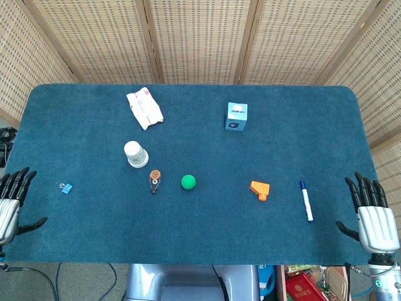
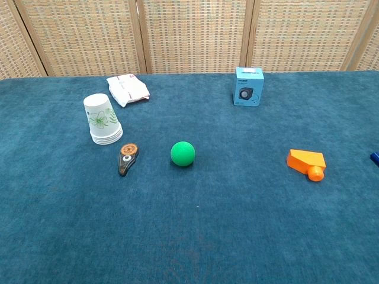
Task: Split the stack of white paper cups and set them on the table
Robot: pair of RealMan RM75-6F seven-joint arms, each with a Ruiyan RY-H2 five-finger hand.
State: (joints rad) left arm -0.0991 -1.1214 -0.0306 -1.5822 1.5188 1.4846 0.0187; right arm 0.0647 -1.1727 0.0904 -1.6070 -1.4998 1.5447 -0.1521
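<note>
The stack of white paper cups [image 1: 135,153] stands upside down on the blue table, left of centre; in the chest view the stack of cups [image 2: 103,120] shows a green leaf print and several nested rims at its base. My left hand [image 1: 11,202] lies at the table's near left edge, fingers spread and holding nothing, far from the cups. At the near right edge, my right hand [image 1: 374,214] is likewise spread and empty. Neither hand appears in the chest view.
A correction-tape dispenser [image 2: 127,158] and a green ball [image 2: 183,153] lie just in front of the cups. A white packet [image 1: 144,107] lies behind them. Elsewhere: a blue box [image 1: 236,116], an orange piece [image 1: 260,189], a marker [image 1: 306,200], a blue clip [image 1: 65,187].
</note>
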